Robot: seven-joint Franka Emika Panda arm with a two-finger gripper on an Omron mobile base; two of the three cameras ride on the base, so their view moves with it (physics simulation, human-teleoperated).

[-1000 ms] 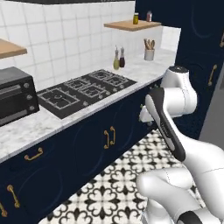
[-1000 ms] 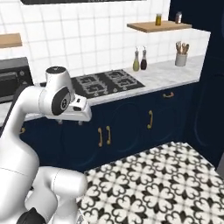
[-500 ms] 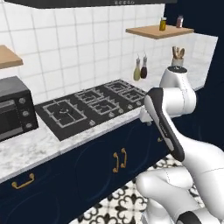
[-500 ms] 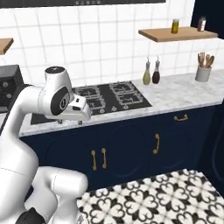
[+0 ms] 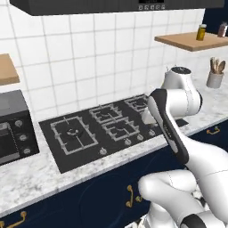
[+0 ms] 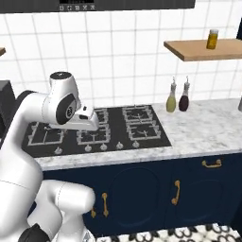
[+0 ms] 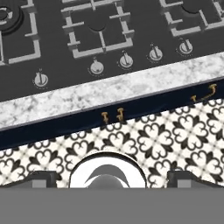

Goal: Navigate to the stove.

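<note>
Where gripper (image 7: 112, 181) points, stove (image 7: 109, 35) just ahead (knobs nearest).

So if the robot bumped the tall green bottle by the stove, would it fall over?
Probably yes. The green bottle is tall and narrow with a thin neck, so a push near the top would likely tip it. It stands close beside the dark bottle, so it might knock that one too. It looks like glass, so possibly breakable.
</note>
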